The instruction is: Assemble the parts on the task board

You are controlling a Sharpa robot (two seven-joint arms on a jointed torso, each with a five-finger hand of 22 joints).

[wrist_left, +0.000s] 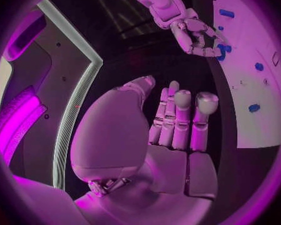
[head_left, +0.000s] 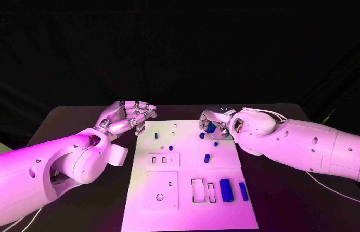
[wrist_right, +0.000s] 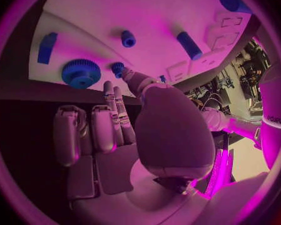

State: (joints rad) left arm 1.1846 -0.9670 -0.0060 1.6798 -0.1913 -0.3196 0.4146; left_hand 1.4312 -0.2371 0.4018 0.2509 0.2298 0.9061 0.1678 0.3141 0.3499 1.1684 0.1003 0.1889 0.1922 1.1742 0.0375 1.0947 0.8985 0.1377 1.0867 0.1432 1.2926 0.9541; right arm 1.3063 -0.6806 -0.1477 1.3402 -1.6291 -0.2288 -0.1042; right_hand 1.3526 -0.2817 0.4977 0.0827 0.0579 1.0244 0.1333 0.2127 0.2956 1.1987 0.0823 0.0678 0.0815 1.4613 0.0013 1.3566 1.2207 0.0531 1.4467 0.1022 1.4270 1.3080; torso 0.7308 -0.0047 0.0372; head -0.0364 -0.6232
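Observation:
The white task board (head_left: pixel 188 211) lies in the middle of the table. Small blue parts are scattered on its far half, among them a peg (head_left: pixel 156 136) and a cylinder (head_left: pixel 206 158). Two longer blue pieces (head_left: pixel 226 190) lie near the cut-outs on its near right. My right hand (head_left: pixel 214 121) hovers at the board's far right edge, over a blue gear (wrist_right: pixel 81 72). Its fingers (wrist_right: pixel 109 120) are curled, and the thumb tip is close to a small blue part (wrist_right: pixel 117 67). My left hand (head_left: pixel 127 116) is raised at the board's far left corner with nothing in it, fingers (wrist_left: pixel 181 120) pointing to the right, side by side.
The black table (head_left: pixel 285 201) surrounds the board on both sides. The board has rectangular cut-outs (head_left: pixel 198 189) and a square plate with a round hole (head_left: pixel 159 196) on its near half. A blue block (wrist_right: pixel 47 47) lies near the board's edge beside the gear.

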